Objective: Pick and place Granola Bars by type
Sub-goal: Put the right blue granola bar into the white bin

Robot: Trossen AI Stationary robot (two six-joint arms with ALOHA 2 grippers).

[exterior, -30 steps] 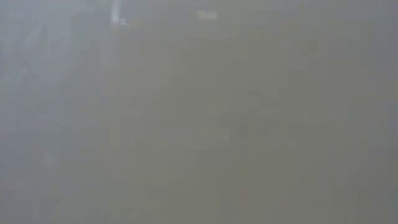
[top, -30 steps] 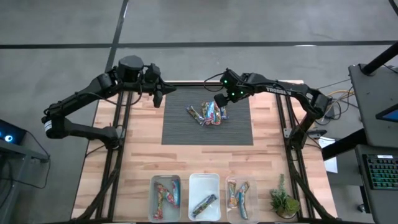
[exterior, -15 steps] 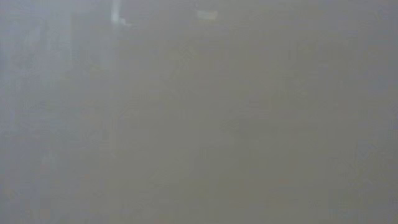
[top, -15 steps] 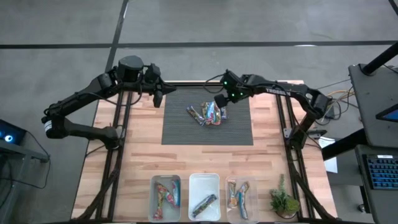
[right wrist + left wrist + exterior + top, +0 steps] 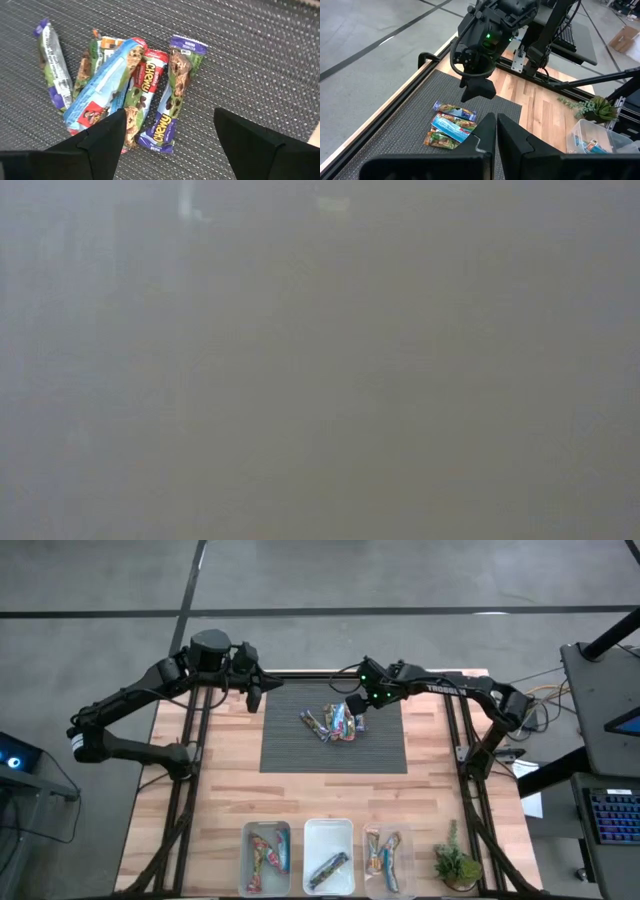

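Note:
Several granola bars point(image 5: 335, 723) lie in a loose pile on the dark mat. In the right wrist view they are a blue one point(image 5: 107, 82), a red one point(image 5: 144, 87), two purple ones point(image 5: 175, 95) and a green-orange one. My right gripper point(image 5: 170, 145) hangs open just above the pile's right end, one finger on each side of the purple bar, touching nothing. It also shows in the high view point(image 5: 356, 705). My left gripper point(image 5: 496, 135) waits shut over the mat's far left corner point(image 5: 252, 692). The low view shows only grey haze.
Three clear bins stand along the near edge: the left bin point(image 5: 267, 857) and right bin point(image 5: 388, 857) each hold a few bars, the middle bin point(image 5: 328, 857) one dark bar. A small potted plant point(image 5: 457, 865) stands to their right. Bare wood lies between mat and bins.
My right gripper has barely moved above the pile of bars, staying open. The bars have not moved.

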